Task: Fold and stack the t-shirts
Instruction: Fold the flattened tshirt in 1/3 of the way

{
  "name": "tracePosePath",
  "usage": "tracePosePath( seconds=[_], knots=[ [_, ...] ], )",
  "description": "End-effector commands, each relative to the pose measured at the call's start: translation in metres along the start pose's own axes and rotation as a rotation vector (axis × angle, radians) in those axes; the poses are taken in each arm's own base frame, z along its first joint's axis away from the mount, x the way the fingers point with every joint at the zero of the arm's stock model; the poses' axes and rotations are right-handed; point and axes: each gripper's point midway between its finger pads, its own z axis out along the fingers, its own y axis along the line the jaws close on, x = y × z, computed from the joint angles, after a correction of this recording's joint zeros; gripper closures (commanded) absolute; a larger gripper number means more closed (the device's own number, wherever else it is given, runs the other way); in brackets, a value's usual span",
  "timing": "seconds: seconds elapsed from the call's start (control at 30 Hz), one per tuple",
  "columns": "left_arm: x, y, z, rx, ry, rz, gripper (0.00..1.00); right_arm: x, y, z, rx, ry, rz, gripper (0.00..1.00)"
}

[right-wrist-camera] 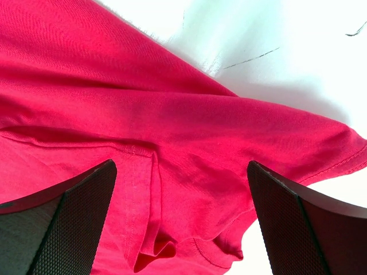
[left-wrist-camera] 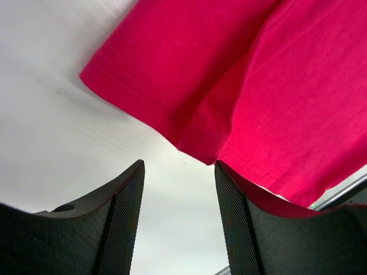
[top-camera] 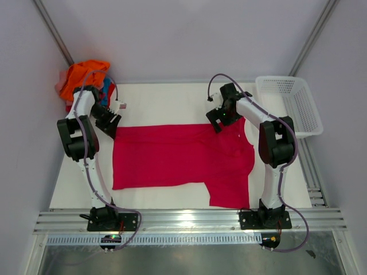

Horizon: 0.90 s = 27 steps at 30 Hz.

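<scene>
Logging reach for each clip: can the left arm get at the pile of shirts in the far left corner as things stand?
Probably yes: the open left pincer hangs right beside the orange-topped shirt pile, with nothing between them.

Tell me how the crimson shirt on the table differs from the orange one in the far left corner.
The crimson shirt lies spread flat; the orange shirt is bunched in a heap. The crimson shirt lies alone; the orange shirt is piled with other cloth. Both are bright, soft fabric.
</scene>
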Motion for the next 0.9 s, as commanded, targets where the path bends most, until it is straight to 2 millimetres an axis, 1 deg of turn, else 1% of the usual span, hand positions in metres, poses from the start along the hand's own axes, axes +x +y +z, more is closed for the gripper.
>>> tracePosePath(
  seconds=[0.0, 0.07, 0.13, 0.17, 0.2, 0.23, 0.27, 0.3, 0.37, 0.4, 0.43, 0.47, 0.53, 0.67, 0.87],
  knots=[
    [0.000, -0.038, -0.036, 0.095, -0.006, -0.058, 0.45, -0.005, -0.002, -0.001, 0.016, -0.014, 0.002, 0.01],
    [-0.006, -0.039, -0.044, 0.087, -0.028, -0.057, 0.44, -0.004, -0.001, 0.001, 0.010, -0.009, 0.001, 0.01],
    [-0.015, -0.036, -0.055, 0.058, -0.062, -0.056, 0.43, -0.003, 0.000, 0.002, 0.006, -0.008, 0.003, 0.01],
    [-0.018, -0.034, -0.058, 0.047, -0.076, -0.059, 0.40, -0.002, 0.001, 0.003, 0.000, -0.005, 0.001, 0.01],
    [-0.026, -0.031, -0.062, 0.025, -0.111, -0.056, 0.34, -0.001, 0.001, 0.003, 0.000, -0.003, 0.002, 0.01],
    [-0.031, -0.028, -0.063, 0.010, -0.132, -0.067, 0.16, -0.001, 0.001, 0.004, 0.000, -0.003, 0.003, 0.01],
    [-0.036, -0.026, -0.062, 0.000, -0.155, -0.110, 0.01, -0.001, 0.002, 0.005, -0.003, -0.002, 0.002, 0.01],
    [-0.046, -0.020, -0.060, -0.016, -0.202, -0.121, 0.01, 0.000, 0.002, 0.005, -0.005, -0.004, 0.005, 0.00],
    [-0.055, -0.017, -0.053, -0.010, -0.244, -0.194, 0.01, 0.001, 0.004, 0.007, -0.015, -0.003, 0.010, 0.01],
    [-0.054, -0.016, -0.044, 0.005, -0.244, -0.221, 0.01, 0.001, 0.005, 0.008, -0.019, -0.004, 0.013, 0.01],
    [-0.061, -0.009, -0.039, -0.005, -0.275, -0.232, 0.01, 0.001, 0.006, 0.009, -0.024, -0.004, 0.014, 0.01],
    [-0.064, -0.008, -0.034, 0.002, -0.282, -0.282, 0.01, 0.002, 0.007, 0.011, -0.032, 0.000, 0.018, 0.01],
    [-0.067, -0.007, -0.021, 0.039, -0.298, -0.309, 0.01, 0.003, 0.008, 0.012, -0.039, 0.006, 0.019, 0.01],
    [-0.063, -0.006, -0.003, 0.072, -0.280, -0.349, 0.01, 0.004, 0.007, 0.013, -0.032, 0.009, 0.016, 0.01],
    [-0.054, -0.010, 0.009, 0.110, -0.241, -0.355, 0.01, 0.005, 0.008, 0.014, -0.035, 0.015, 0.017, 0.01]
  ],
)
